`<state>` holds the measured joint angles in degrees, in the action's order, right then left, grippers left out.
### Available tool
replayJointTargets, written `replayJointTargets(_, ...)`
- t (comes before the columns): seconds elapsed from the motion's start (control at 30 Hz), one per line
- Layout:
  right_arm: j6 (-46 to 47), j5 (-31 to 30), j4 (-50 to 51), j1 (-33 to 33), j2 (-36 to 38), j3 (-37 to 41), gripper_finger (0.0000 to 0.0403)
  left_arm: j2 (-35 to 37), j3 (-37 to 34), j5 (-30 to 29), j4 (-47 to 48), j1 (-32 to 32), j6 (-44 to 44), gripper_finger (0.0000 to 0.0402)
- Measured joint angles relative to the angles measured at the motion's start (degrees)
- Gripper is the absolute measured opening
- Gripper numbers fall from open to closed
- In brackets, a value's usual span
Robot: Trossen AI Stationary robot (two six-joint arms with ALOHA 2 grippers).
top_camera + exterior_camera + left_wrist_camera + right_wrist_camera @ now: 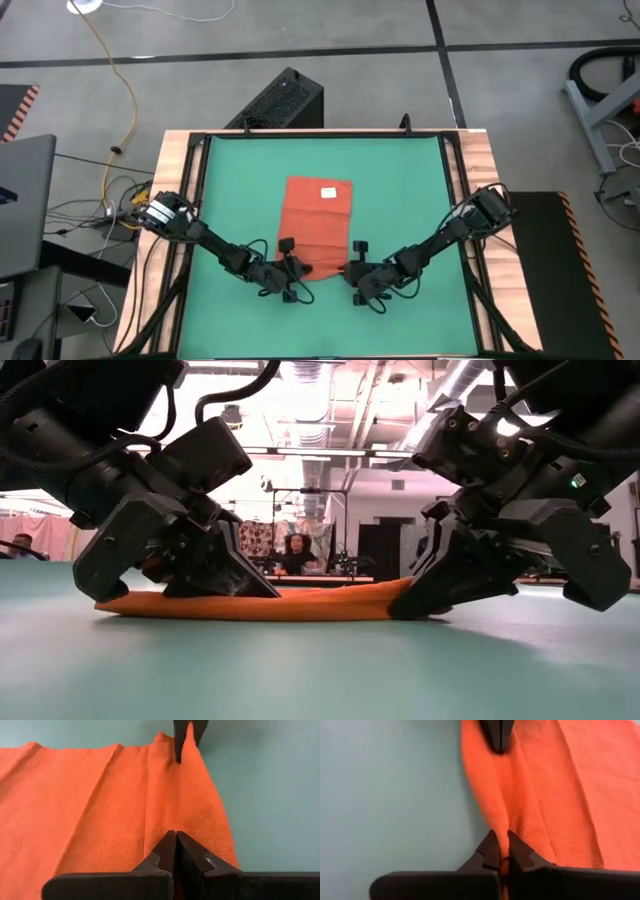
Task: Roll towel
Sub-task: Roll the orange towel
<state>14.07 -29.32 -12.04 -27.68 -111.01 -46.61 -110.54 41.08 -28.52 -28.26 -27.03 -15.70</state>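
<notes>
The orange-red towel (318, 215) lies flat on the green mat (400, 180), its white tag (327, 192) near the far edge. My left gripper (296, 266) is shut on top of the towel, in from its near left corner. My right gripper (351, 272) is shut on the near right corner. Both are low at the mat in the low view, left (262, 592) and right (402, 606). Each wrist view shows the other gripper across the cloth. My left gripper rests its two closed fingertips on top of the towel, in from its near left corner, slanting down from the table's left. The corner stays down at the mat. A ridge of cloth (187, 775) runs from the fingertips to the other gripper. My right gripper pinches a raised fold at the towel's near right corner (506, 832) between its two fingers, slanting down from the table's right. Orange cloth shows between the fingers. The near edge (310, 603) lies low over the mat.
The mat sits in a black frame on a wooden table (480, 150). Bare mat lies on the near side (320, 325) and on both sides of the towel. A black box (285, 100) stands beyond the far edge. People show in the room behind (297, 550).
</notes>
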Motion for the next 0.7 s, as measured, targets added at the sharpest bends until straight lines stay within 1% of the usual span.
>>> replayJointTargets(0.07, -0.1, 0.0, 0.4, -0.3, 0.7, 0.0, 0.0017, 0.4, 0.0, 0.2, -0.9, 0.0, -0.5, 0.0)
replayJointTargets(0.13, 0.4, 0.4, 0.7, -0.3, 1.4, 0.1, 0.0024, 1.7, 0.0, 0.8, -2.5, -0.1, -0.2, 0.0)
replayJointTargets(0.2, 0.7, 0.7, 1.1, -0.3, 2.1, 0.1, 0.0026, 3.7, -0.2, 0.9, -2.5, -0.3, 1.8, 0.0)
replayJointTargets(0.27, 0.7, 1.5, 1.4, -0.3, 2.9, 0.1, 0.002, 5.6, -0.2, 0.5, -2.6, -0.3, 4.7, 0.0)
replayJointTargets(0.33, 0.7, 1.9, 1.6, -0.3, 3.5, 0.2, 0.0016, 7.1, -0.1, -1.0, -2.6, -0.3, 7.5, 0.0)
replayJointTargets(0.47, 0.9, 3.2, 2.0, -0.3, 4.8, 0.2, 0.0016, 7.3, -0.1, -1.7, 0.0, -0.2, 10.1, 0.0)
replayJointTargets(0.6, 1.8, 5.6, 3.4, -0.3, 6.8, 0.3, 0.0016, 6.4, -0.1, -2.3, 3.6, 0.4, 10.2, 0.0)
replayJointTargets(0.7, 4.8, 6.5, 6.3, -0.3, 8.6, 0.3, 0.0016, 4.9, -0.1, -1.7, 3.4, 1.0, 10.3, 0.0)
